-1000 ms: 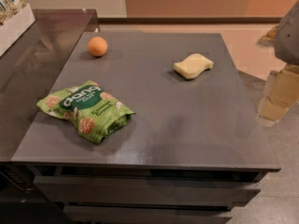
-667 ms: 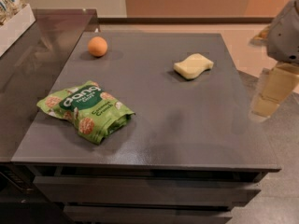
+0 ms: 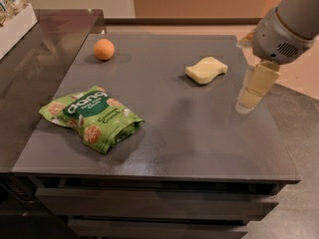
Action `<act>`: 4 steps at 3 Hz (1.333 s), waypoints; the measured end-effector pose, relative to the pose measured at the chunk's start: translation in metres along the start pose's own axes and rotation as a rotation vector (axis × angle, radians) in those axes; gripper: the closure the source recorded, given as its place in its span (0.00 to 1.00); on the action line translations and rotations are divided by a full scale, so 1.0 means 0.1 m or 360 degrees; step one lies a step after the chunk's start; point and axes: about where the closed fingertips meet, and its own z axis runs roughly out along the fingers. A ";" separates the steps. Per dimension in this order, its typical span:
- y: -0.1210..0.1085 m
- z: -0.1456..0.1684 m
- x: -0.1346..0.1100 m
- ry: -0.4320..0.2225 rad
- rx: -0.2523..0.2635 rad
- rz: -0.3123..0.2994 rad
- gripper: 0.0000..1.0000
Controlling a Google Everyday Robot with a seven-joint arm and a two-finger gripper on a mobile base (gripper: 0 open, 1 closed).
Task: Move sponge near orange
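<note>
The pale yellow sponge (image 3: 206, 70) lies on the grey table top (image 3: 174, 123), right of centre toward the back. The orange (image 3: 103, 49) sits at the back left of the same top, well apart from the sponge. My gripper (image 3: 249, 99) hangs from the grey arm at the right edge of the table, to the right of the sponge and a little nearer the front, not touching it. It holds nothing that I can see.
A green snack bag (image 3: 92, 117) printed with orange rounds lies at the front left of the table. A darker counter (image 3: 30, 73) adjoins on the left, with a white box of packets (image 3: 12, 14) at its far corner. Drawers run below the front edge.
The arm and gripper have moved left, in over the table's right edge and closer to the sponge. The sponge, orange and bag have not moved.
</note>
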 end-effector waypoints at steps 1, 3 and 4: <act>-0.32 0.34 -0.13 -0.0082 -0.0012 0.0012 0.00; -0.78 0.97 -0.21 -0.0145 -0.0088 0.0155 0.00; -0.96 1.19 -0.19 -0.0153 -0.0122 0.0263 0.00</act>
